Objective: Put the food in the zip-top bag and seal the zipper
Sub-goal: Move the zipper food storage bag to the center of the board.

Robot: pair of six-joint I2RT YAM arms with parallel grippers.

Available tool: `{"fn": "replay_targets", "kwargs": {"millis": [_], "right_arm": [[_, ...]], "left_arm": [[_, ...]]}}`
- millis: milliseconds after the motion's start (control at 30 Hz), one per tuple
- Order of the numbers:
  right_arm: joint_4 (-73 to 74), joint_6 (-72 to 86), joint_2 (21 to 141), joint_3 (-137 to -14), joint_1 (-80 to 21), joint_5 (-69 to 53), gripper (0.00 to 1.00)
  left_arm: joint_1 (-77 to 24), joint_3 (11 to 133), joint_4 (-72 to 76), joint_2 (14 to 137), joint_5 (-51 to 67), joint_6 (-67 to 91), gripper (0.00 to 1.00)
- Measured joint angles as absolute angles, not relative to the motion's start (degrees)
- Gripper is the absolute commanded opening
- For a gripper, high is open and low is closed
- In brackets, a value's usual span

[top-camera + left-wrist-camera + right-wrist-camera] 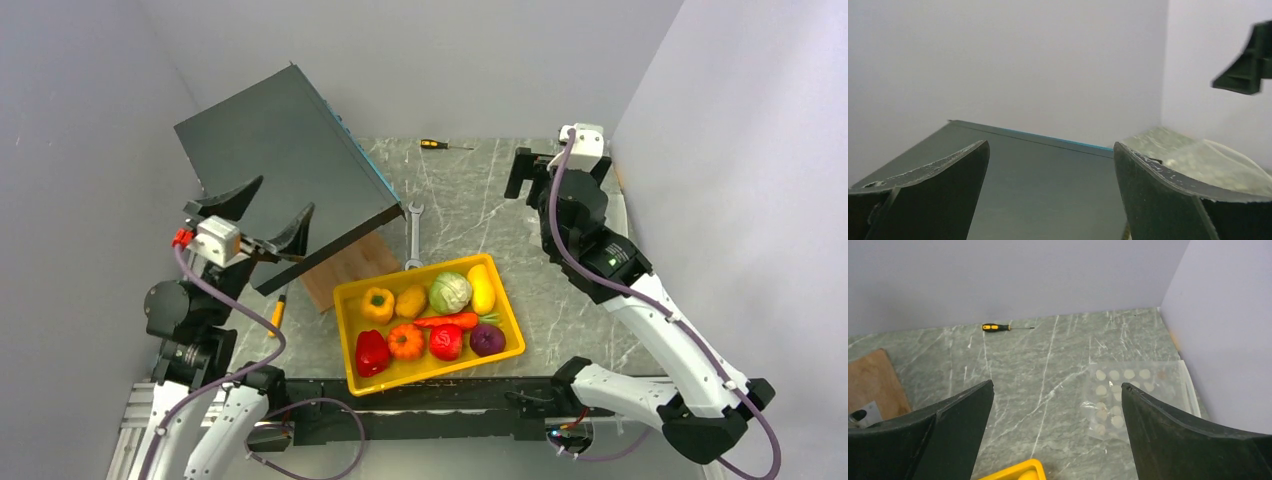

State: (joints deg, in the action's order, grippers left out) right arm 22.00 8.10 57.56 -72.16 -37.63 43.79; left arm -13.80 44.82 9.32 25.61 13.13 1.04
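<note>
Bag: zip-top bag (pixel 1135 395) lies flat on the counter (pixel 1048 355) by the right wall, ahead-right of the right claw (pixel 1058 386).
Zipper: zipper (pixel 1189 390) runs near-to-far along the wall side.
Food: food (pixel 408 342) sits in the yellow tray (pixel 350 300), near centre, well apart from the bag.
Claws: both released and empty; left claw (pixel 282 198) is farther from the bag.
</note>
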Motion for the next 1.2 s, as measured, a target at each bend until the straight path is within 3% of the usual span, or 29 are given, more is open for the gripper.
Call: {"fn": "replay_targets", "kwargs": {"millis": [300, 667, 900, 1200], "right_arm": [[21.3, 9.3, 61.6, -70.94, -35.11, 43.0, 1.0], [19.7, 35.57, 67.75, -59.37, -0.49, 22.15, 1.0], [19.22, 45.67, 76.31, -56.4, 11.22, 15.84, 1.0], [14.85, 55.13, 75.24, -43.24, 21.74, 12.34, 1.0]], "left_arm": [[-24.18, 46.19, 5.93, 33.98, 18.2, -0.95, 1.0], [-32.29, 46.54, 2.09, 31.4, 8.47, -7.55, 1.0], [-32.34, 46.5, 2.26, 31.09, 4.43, -8.91, 1.0], [-32.34, 46.3, 2.33, 30.87, 3.07, -9.96, 1.0]]}}
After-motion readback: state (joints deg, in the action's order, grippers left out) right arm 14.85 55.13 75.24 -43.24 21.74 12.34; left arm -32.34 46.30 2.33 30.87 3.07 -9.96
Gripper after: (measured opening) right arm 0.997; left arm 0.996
